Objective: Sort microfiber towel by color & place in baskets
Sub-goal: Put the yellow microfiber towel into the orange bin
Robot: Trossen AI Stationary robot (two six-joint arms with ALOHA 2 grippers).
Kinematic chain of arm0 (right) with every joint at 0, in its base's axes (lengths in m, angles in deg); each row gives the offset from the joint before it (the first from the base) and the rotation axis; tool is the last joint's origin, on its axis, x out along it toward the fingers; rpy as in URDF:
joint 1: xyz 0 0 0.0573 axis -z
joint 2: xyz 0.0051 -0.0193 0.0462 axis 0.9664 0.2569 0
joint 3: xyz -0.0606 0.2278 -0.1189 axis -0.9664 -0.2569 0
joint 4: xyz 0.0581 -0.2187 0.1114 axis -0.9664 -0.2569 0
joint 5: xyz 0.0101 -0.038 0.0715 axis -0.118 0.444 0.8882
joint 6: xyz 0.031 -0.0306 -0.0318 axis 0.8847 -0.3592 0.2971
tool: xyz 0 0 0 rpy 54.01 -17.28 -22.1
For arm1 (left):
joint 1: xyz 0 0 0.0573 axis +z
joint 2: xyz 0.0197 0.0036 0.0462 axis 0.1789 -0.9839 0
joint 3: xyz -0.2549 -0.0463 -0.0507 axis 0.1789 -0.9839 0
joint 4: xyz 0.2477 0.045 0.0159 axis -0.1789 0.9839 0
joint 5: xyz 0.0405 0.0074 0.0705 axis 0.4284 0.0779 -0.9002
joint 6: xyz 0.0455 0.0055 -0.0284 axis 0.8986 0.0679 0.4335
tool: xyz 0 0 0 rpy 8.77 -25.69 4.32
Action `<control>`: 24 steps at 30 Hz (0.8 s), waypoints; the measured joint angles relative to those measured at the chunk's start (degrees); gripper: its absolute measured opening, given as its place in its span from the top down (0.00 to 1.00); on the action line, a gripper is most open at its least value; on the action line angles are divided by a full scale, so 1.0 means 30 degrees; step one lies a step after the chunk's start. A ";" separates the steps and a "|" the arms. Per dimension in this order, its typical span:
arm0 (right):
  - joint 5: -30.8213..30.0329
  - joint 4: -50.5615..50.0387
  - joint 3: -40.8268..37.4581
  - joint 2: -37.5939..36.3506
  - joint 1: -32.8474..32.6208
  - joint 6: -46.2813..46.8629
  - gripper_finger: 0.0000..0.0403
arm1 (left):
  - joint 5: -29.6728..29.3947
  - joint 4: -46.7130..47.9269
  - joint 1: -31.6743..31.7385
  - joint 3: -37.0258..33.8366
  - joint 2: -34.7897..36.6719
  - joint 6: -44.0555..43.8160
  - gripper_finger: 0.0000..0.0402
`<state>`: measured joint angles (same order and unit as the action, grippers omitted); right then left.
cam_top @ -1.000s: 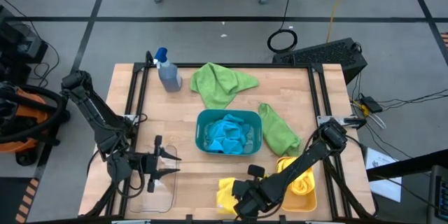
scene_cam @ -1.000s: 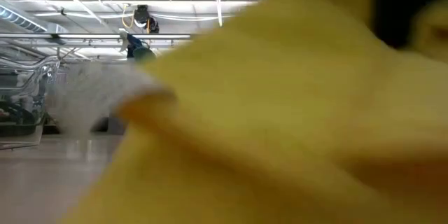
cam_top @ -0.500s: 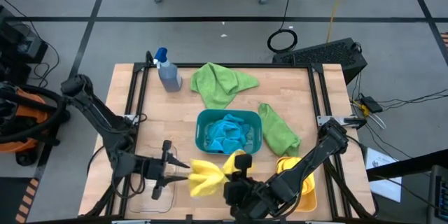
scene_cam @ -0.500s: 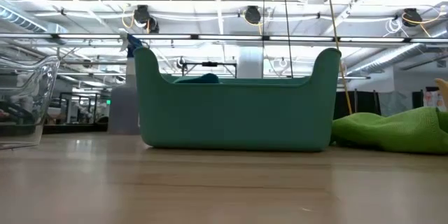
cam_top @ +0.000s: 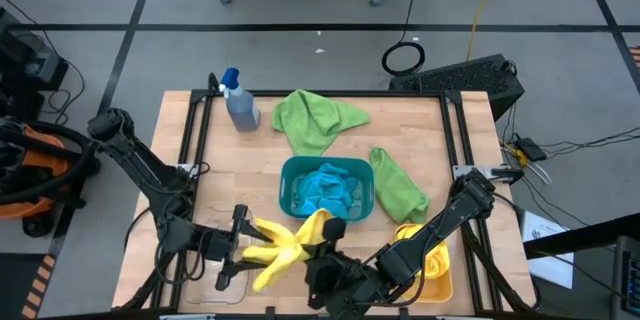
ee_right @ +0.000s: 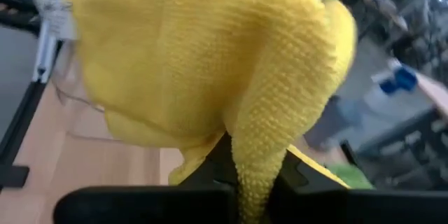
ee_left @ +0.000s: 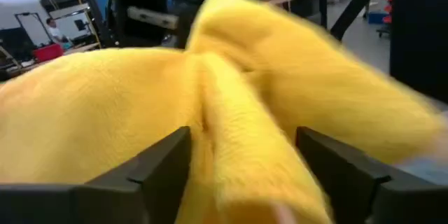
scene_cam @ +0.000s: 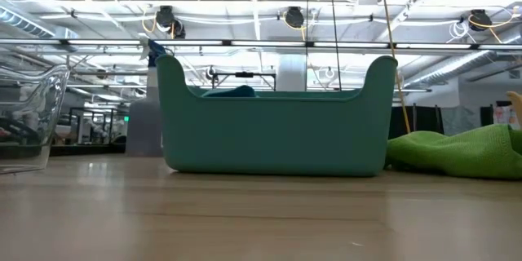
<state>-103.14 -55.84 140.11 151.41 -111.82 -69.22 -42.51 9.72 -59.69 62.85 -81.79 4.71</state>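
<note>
— Where is your yellow towel (cam_top: 285,245)?

— At the table's near edge, between both grippers. Your right gripper (cam_top: 318,252) is clamped on it, lifting it clear of the wood. Your left gripper (cam_top: 243,243) stands with its fingers (ee_left: 150,171) spread, the cloth between them.

— And the rest?

— Blue cloths (cam_top: 327,189) lie in the teal basket (cam_top: 288,192), another yellow one (cam_top: 432,258) in the orange basket (cam_top: 440,293), and two green towels (cam_top: 312,117) on the table. The clear basket (cam_top: 225,280) sits under your left gripper.
</note>
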 joint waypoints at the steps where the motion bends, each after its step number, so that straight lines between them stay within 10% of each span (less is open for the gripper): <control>1: 0.0214 0.0624 -0.0004 0.0185 0.0040 -0.0981 0.95 | -0.0181 -0.0013 0.0000 0.0000 -0.0093 -0.0001 0.29; 10: 0.1844 0.4898 -0.0029 0.0989 0.1017 -0.5446 0.95 | -0.0488 -0.0123 0.0656 0.0000 -0.0320 0.0137 0.13; 24: 0.4564 0.7021 -0.0029 0.0996 0.1807 -0.4850 0.94 | 0.1322 -0.0137 0.1736 0.0000 -0.1260 0.0682 0.21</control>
<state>-89.45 -34.77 140.03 154.40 -106.40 -83.77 -38.54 9.31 -54.48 62.85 -85.57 6.75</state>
